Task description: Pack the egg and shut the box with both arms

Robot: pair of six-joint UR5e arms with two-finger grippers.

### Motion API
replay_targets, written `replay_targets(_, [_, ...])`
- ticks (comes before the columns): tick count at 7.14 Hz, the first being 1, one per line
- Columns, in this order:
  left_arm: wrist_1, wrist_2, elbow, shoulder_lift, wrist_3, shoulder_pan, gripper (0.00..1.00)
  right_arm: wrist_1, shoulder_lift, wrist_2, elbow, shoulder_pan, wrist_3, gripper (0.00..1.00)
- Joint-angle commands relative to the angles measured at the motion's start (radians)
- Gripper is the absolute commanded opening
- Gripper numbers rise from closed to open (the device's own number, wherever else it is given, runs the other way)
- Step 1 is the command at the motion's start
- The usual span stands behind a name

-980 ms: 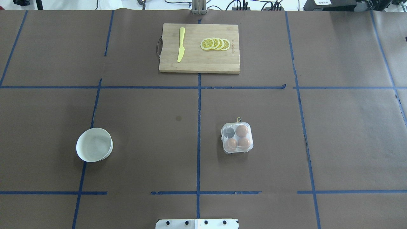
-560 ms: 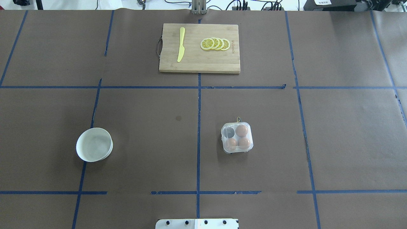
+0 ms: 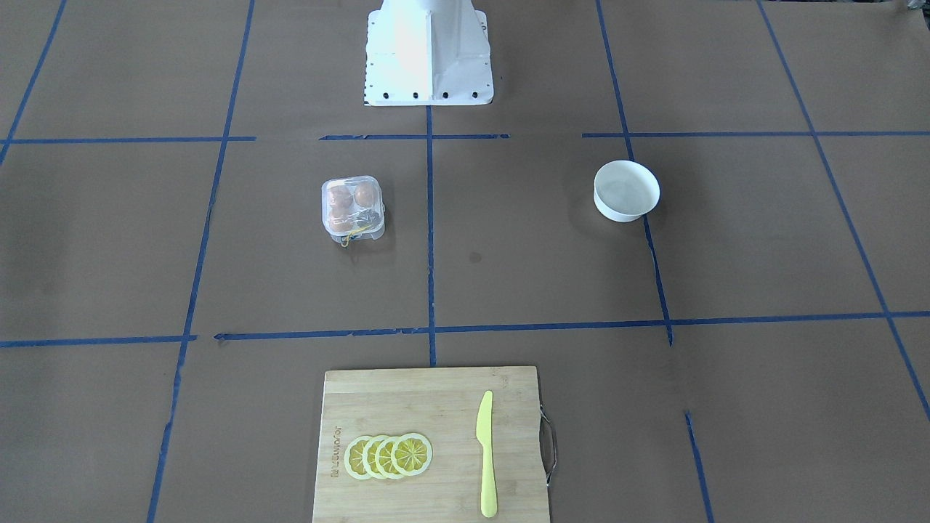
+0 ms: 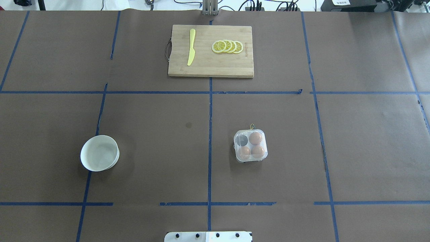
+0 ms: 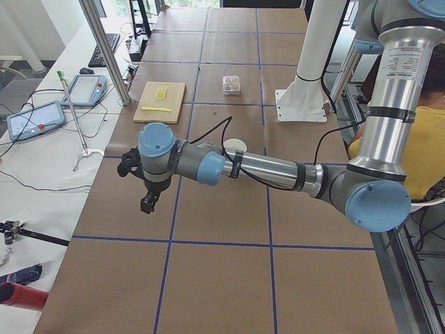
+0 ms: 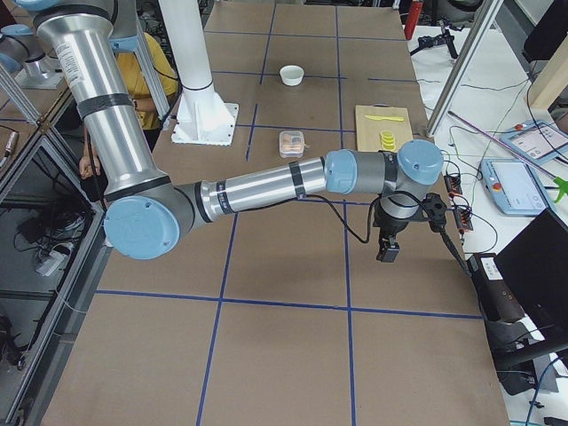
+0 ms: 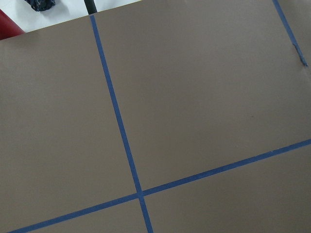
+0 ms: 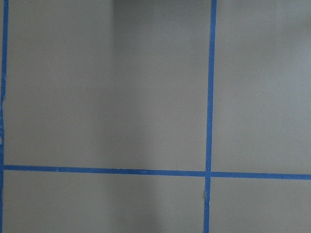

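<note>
The clear box (image 4: 251, 145) stands right of the table's middle and also shows in the front view (image 3: 352, 207). Three brown eggs that look alike fill three cells, among them one at the far right (image 4: 255, 137). The far left cell (image 4: 241, 140) is dark and holds no egg. The clear lid seems to lie over the cells. A yellow thread (image 4: 252, 126) sticks out at the far side. The left gripper (image 5: 147, 203) and right gripper (image 6: 388, 251) hang over the table's ends, far from the box. I cannot tell whether they are open or shut.
A white bowl (image 4: 99, 153) stands at the left with nothing in it. A wooden cutting board (image 4: 211, 69) at the far middle carries a yellow knife (image 4: 191, 47) and lemon slices (image 4: 227, 46). The white pedestal (image 3: 427, 51) stands at the near edge.
</note>
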Motion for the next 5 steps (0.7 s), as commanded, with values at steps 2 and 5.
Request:
replay_targets(2, [-0.042,-0.002,0.001,0.008,0.004,0.002,1.00,0.010,-0.026,-0.002,0.003,-0.002,0.007,1.00])
replay_targets(5, [-0.023,-0.001,-0.007,0.013,-0.001,0.004,1.00,0.079,-0.080,0.039,-0.003,-0.005,0.003,1.00])
